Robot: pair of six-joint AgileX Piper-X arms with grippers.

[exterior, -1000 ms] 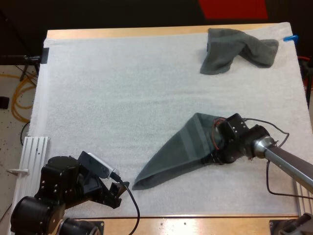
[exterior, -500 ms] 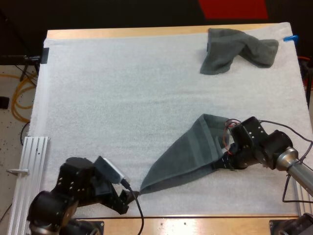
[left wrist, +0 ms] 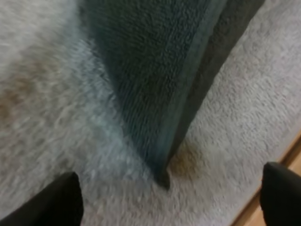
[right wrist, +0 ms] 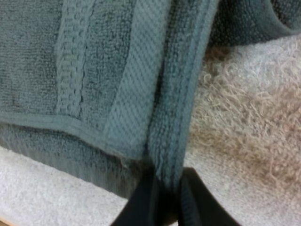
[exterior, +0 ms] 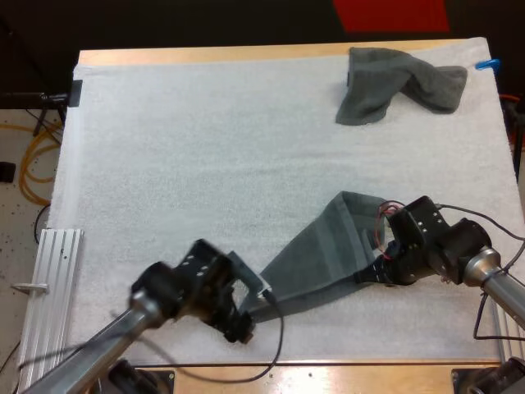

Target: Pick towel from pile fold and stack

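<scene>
Where the high view looks down over the light wooden table (exterior: 205, 56), finds the long towel (exterior: 328, 254), dark grey-green terry drawn into a tapering wedge, its wide end held up off the white fleecy mat (exterior: 205, 164) in its near right part. Pinches the wedge's wide end with the right gripper (exterior: 367, 275), black and two-fingered. Sets the left gripper (exterior: 246, 318), also black, right at the narrow near tip, close to the mat's near edge. Leaves the crumpled towel (exterior: 394, 82), a loose heap of the same dark grey-green terry, at the mat's far right corner, well apart from both arms.

Against half a second ago, has swung the left arm out from the near left corner to the tip, with the forearm now slanting across the mat's near edge. Keeps the right gripper, the wedge's wide end and the heap where they were. Against a second ago, has carried the wide end rightward and nearer, and the narrow tip rightward with it.

In the left wrist view, holds the left gripper's black fingers (left wrist: 61, 202) spread wide and clear of the cloth. Shows the long towel's pointed tip (left wrist: 162, 174) on the mat between them, untouched, with a sliver of wood beside one finger.

In the right wrist view, presses the right gripper's fingers (right wrist: 143, 200) together on the long towel's doubled hem. Shows a ribbed border band running away from the pinch, and shaggy mat pile just beside the hem.
</scene>
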